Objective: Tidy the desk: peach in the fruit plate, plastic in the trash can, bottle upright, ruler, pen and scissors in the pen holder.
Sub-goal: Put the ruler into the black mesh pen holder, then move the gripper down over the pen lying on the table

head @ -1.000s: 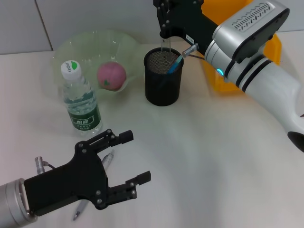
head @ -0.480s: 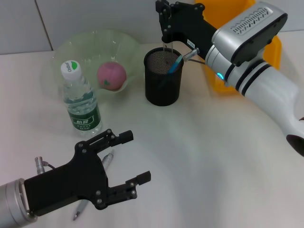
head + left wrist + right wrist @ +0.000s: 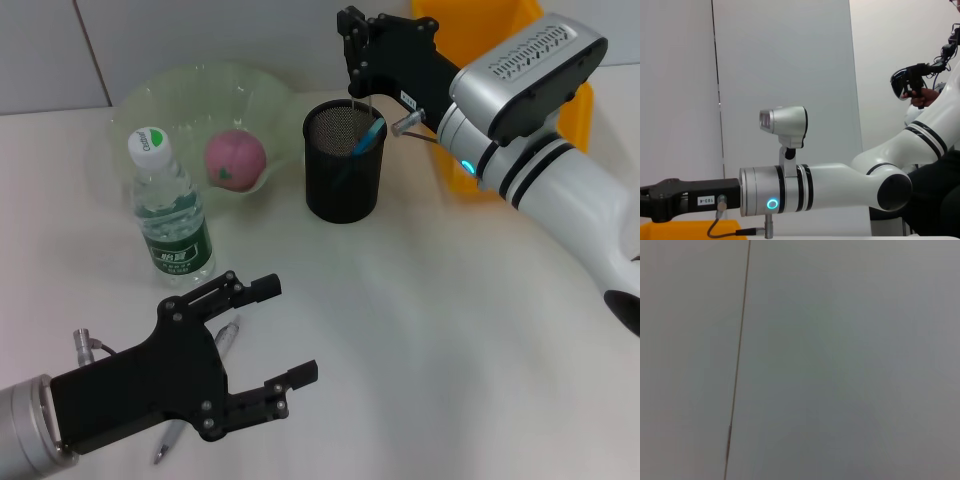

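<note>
White desk (image 3: 420, 330): pen (image 3: 222, 345) lies diagonally.

On the counter (image 3: 420, 330), the plate (image 3: 190, 100) sits at upper left of the frame with the peach (image 3: 235, 158) in it. The bottle (image 3: 172, 212) stands upright just in front of the plate. The holder (image 3: 344, 165) stands right of the peach, at upper centre, with the bin (image 3: 580, 100) farther right behind the right arm. A pen (image 3: 222, 345) lies at lower left, partly under the left gripper (image 3: 270, 330). The right gripper (image 3: 362, 60) hangs above the holder.
</note>
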Motion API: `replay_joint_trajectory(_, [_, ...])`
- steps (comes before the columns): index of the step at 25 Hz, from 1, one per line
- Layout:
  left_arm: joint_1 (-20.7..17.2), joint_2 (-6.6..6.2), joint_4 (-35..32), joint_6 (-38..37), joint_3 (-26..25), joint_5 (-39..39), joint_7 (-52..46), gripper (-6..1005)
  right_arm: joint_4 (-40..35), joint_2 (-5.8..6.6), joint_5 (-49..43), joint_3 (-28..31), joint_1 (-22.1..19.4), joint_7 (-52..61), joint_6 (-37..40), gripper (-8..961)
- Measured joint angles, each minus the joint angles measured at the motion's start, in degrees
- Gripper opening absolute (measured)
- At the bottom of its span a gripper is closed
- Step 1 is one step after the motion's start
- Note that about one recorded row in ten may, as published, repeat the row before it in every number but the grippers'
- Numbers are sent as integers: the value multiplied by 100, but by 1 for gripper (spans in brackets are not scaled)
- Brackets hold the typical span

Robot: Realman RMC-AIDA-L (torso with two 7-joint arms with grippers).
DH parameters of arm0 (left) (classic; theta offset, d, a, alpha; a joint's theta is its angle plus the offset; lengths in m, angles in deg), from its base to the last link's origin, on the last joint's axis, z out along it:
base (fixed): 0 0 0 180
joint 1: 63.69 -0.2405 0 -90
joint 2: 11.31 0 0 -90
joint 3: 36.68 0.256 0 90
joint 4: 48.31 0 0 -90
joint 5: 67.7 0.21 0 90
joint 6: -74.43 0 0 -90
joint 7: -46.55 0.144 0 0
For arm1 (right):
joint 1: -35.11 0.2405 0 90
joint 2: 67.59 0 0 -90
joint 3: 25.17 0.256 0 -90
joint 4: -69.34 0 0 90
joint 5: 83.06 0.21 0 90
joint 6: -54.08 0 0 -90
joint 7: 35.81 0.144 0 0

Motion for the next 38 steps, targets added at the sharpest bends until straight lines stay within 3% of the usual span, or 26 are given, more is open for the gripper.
replay_joint_trajectory(6, [31, -27, 0, -27, 0, 0, -42, 793, 249, -18, -15, -4, -249, 21, 40, 4])
replay_joint_trajectory(11, [56, -44, 0, -36, 0, 0, -53, 793, 436, -9, -21, -9, -386, 1, 43, 114])
replay_joint_trajectory(17, [58, -65, -6, -47, -75, 0, -269, 792, 1006, 100, -29, -56, -772, 3, 59, 363])
replay_joint_trajectory(21, [30, -73, -51, -53, -263, 59, -486, 792, 1690, 318, -30, -111, -1211, 66, -26, 499])
replay_joint_trajectory(25, [-32, -150, -110, -64, -395, 132, -811, 792, 2376, 737, -30, -431, -1568, 241, -246, 615])
replay_joint_trajectory(26, [-44, -177, -112, -63, -400, 132, -849, 792, 2632, 1015, -30, -595, -1712, 594, -344, 643])
replay_joint_trajectory(27, [-55, -193, -115, -53, -407, 133, -862, 792, 2632, 1015, -30, -595, -1712, 594, -344, 671])
replay_joint_trajectory(28, [-55, -193, -115, -53, -407, 133, -862, 792, 2732, 1165, -29, -676, -1764, 847, -369, 698])
replay_joint_trajectory(30, [-98, -243, -126, -15, -465, 152, -866, 792, 2875, 1561, -30, -974, -1795, 1332, -308, 753])
replay_joint_trajectory(31, [-110, -259, -130, -18, -528, 199, -867, 791, 2912, 2018, -30, -1355, -1775, 1814, -51, 758])
replay_joint_trajectory(32, [-118, -270, -134, -38, -623, 277, -873, 791, 2912, 2018, -30, -1355, -1775, 1814, -51, 763])
replay_joint_trajectory(33, [-118, -270, -134, -38, -623, 277, -873, 791, 2892, 2247, -30, -1557, -1753, 2070, 164, 769])
replay_joint_trajectory(35, [-118, -270, -134, -38, -623, 277, -873, 791, 2800, 2589, -33, -1928, -1708, 2334, 622, 779])
replay_joint_trajectory(37, [-119, -257, -223, -112, -1079, 787, -991, 791, 2539, 2966, -37, -2353, -1630, 2640, 1344, 784])
replay_joint_trajectory(38, [-119, -257, -223, -112, -1079, 787, -991, 791, 2324, 3081, -37, -2543, -1587, 2789, 1769, 784])
